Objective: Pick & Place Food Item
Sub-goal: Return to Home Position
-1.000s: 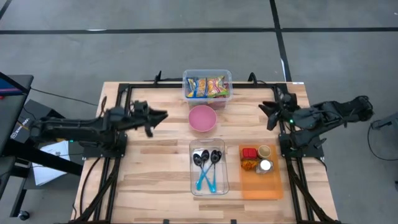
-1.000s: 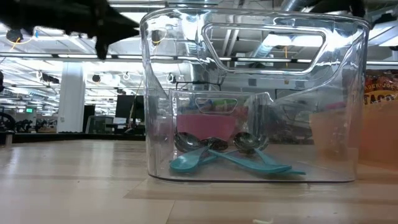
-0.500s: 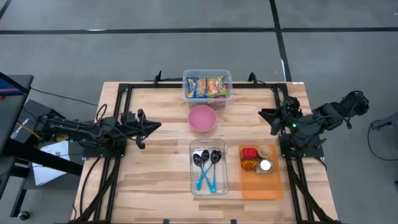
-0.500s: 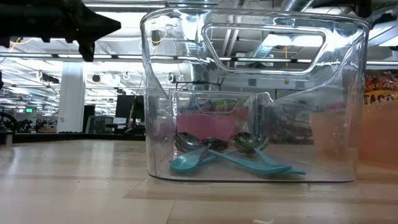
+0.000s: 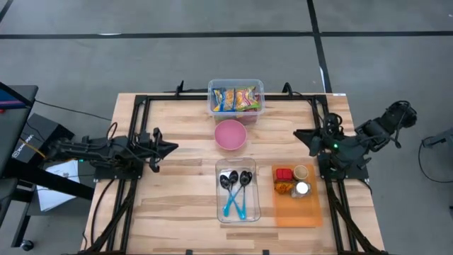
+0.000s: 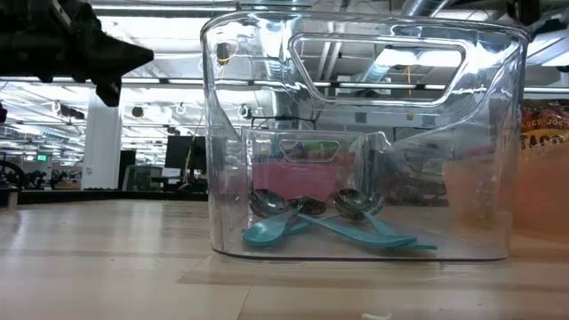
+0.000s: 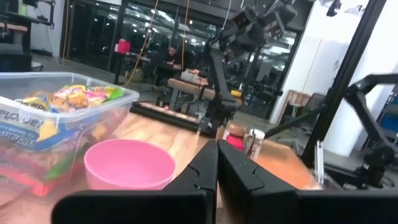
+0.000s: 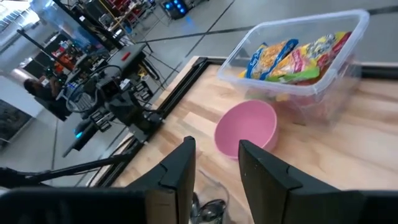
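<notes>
Left claw: shut, holding nothing, at 9 o'clock over wooden worktop. Right claw: fingers parted, at 3 o'clock. Colourful noodle packs lie inside clear plastic bin, 12 o'clock.

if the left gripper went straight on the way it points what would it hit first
Likely nothing on the table: the left gripper, shut, points level across, seemingly passing just beside the bowl. The right arm is next in that line, though depth is unclear.
</notes>
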### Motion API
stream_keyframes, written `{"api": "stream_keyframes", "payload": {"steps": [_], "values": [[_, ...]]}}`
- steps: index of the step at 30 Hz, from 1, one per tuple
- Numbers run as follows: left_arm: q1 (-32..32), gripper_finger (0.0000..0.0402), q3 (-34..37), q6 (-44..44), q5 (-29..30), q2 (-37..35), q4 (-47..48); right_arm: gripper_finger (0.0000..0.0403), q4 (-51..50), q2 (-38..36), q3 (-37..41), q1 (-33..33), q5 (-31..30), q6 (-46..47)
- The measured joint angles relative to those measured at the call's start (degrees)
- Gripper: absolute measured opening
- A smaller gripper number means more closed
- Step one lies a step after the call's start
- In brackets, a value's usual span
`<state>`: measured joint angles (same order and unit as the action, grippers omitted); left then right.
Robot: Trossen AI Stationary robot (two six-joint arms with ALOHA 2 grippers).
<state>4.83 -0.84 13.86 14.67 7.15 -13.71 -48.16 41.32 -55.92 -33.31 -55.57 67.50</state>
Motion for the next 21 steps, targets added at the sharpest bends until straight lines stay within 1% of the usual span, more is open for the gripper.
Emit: {"api": "stream_keyframes", "payload": {"steps": [5,11,14,16,18,21], "values": [[0.0,0.0000,0.4,-2.6,0.0,-2.3,4.1,0.0116,-1.5,-0.1,0.0,-0.9,0.0,3.5],[0.0,0.0002,0.4,-8.9,0.2,-2.7,5.8,0.0116,-1.6,0.0,0.0,-0.8,0.0,3.4],[0.0,0.0002,0.4,-10.2,2.5,-2.6,8.6,0.0116,-3.5,1.0,0.0,-0.4,-0.1,3.6],[0.0,0.0002,0.4,-10.3,4.4,-2.5,9.7,0.0116,-5.5,1.7,0.0,0.5,-0.1,5.4],[0.0,0.0002,0.4,-12.2,4.9,-2.0,9.5,0.0116,-6.1,2.9,0.0,1.1,0.0,5.7],[0.0,0.0002,0.4,-12.1,4.9,-1.0,9.5,0.0116,-5.8,5.0,0.0,1.7,0.4,3.6]]}}
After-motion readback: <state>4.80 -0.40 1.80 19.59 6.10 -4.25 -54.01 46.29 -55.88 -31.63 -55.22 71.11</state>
